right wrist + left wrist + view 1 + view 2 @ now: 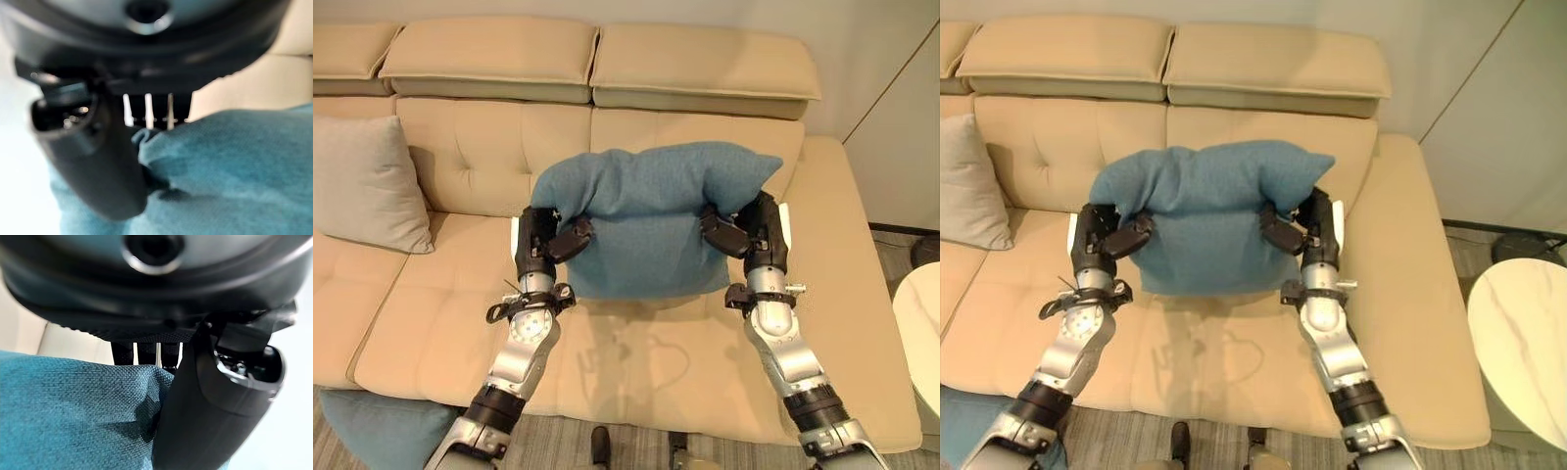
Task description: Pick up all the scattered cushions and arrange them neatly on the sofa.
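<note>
A teal cushion (646, 220) is held up between both hands above the beige sofa's seat (636, 362), its top edge near the backrest. My left hand (544, 241) grips its left edge, thumb pressed into the cloth (73, 416). My right hand (752, 231) pinches the right edge, the fabric (234, 161) bunched under its thumb. A grey cushion (367, 184) leans upright against the backrest at the sofa's left. Another teal cushion (382, 426) lies on the floor at the lower left, in front of the sofa.
The sofa's right arm (862, 294) runs along the right side. A round white table (1523, 343) stands on the floor to the right. A wall (1518, 108) rises behind the sofa's right end.
</note>
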